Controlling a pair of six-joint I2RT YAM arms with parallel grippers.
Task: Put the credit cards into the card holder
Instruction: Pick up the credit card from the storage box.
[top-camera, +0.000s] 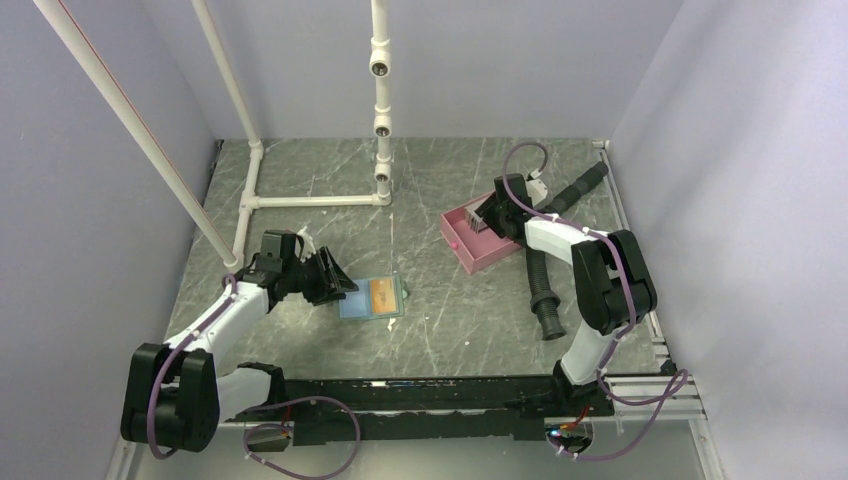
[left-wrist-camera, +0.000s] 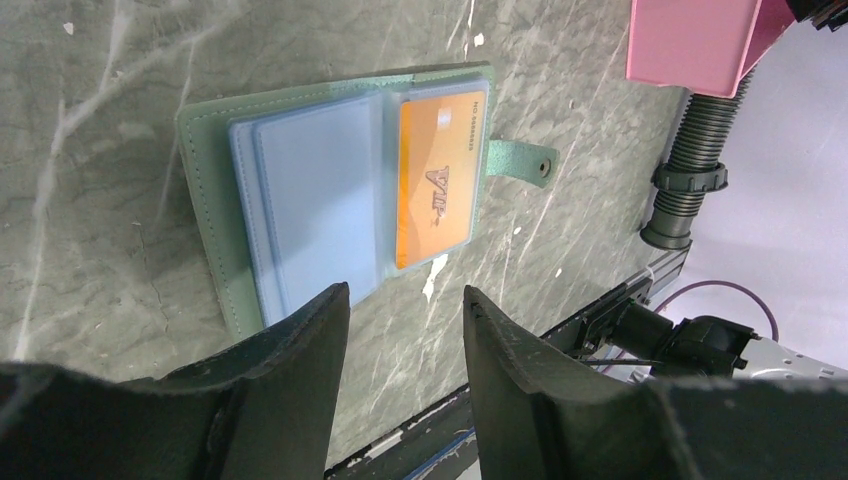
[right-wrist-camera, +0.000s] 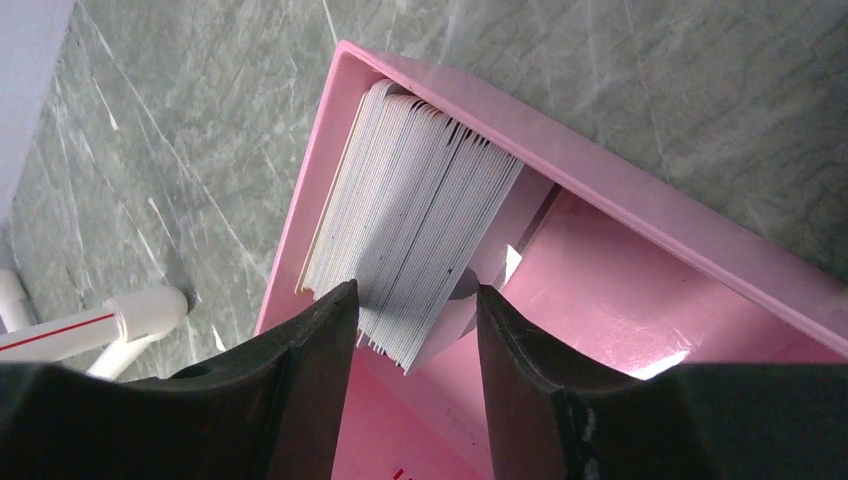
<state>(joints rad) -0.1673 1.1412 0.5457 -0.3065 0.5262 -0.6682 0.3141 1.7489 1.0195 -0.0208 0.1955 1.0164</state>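
Right pincer (right-wrist-camera: 415, 297), half-open and empty astride the thin grey plastic cards (right-wrist-camera: 420, 210), should nip just one; left pincer (left-wrist-camera: 405, 292) likewise half-open, empty.

Left arm (top-camera: 215, 320): extended forward and right from base, forearm low, wrist pitched down. Left gripper (left-wrist-camera: 405, 292): fingers parted, gap between them empty. Right arm (top-camera: 600, 270): elbow raised, forearm reaching forward and left, wrist pitched down. Right gripper (right-wrist-camera: 415, 292): fingers parted, tips pointing downward.

A pink tray (top-camera: 458, 245) is sitting on the grey marbled table (top-camera: 450, 320); a black ribbed hose (top-camera: 545, 300) is lying just beside it; white pipes (top-camera: 380, 100) are standing behind.
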